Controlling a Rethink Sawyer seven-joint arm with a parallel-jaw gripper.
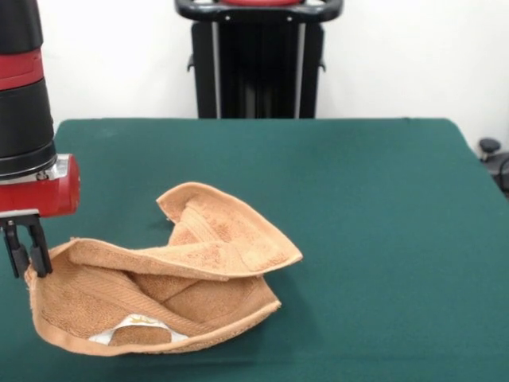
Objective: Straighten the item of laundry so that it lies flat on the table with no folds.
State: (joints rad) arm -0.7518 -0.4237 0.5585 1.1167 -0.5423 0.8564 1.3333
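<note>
From the front, the towel point(163, 274) lies crumpled and folded over itself at the lower left of the green tabletop point(374, 207). At the left edge, the tool point(26, 253) pinches the towel's raised left corner.

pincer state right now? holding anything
Pincer: shut on the raised corner of the hand towel, lifting it off the table.
</note>
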